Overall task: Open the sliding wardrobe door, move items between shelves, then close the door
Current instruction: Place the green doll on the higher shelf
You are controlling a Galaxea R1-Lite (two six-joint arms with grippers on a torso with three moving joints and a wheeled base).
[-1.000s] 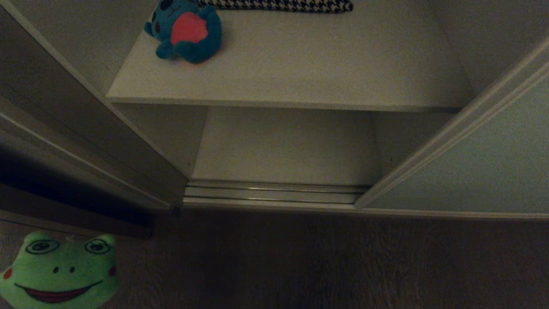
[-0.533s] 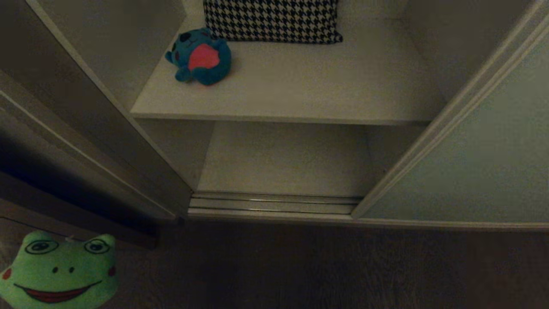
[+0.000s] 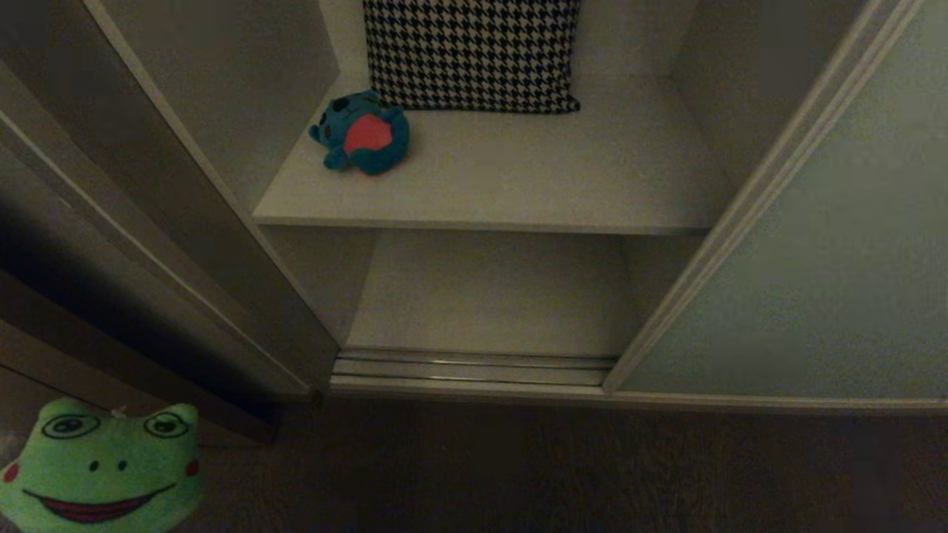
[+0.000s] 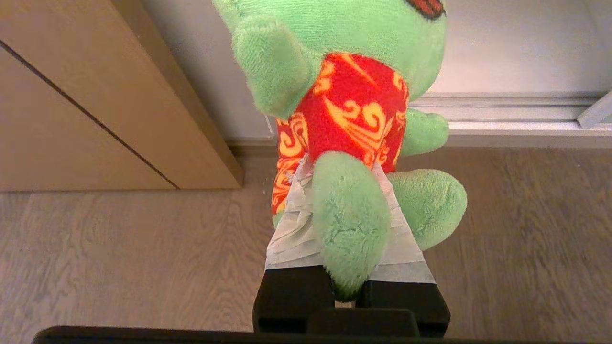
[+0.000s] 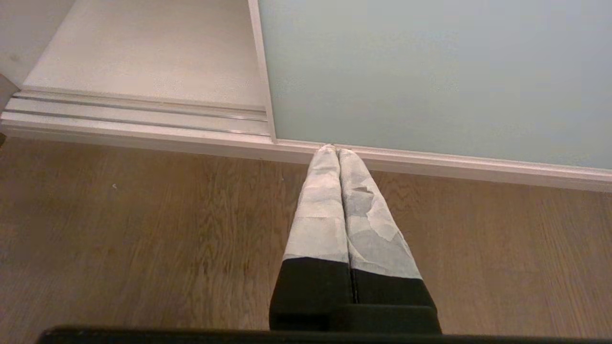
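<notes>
Top centre of my head view: b&w houndstooth cushion (image 3: 472,53), upright, leaning back vs the white rear wall. Left side: light brown wooden side panel (image 3: 111,244), slanting down to lower left. Bottom: wood-grain floor (image 3: 555,474). Metal bottom track (image 3: 474,368) runs across just above the floor.

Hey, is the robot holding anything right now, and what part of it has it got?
Yes. The left hand is shut on the green frog plush, gripping it low on the body beside one leg. The right hand is shut and holds nothing.
</notes>
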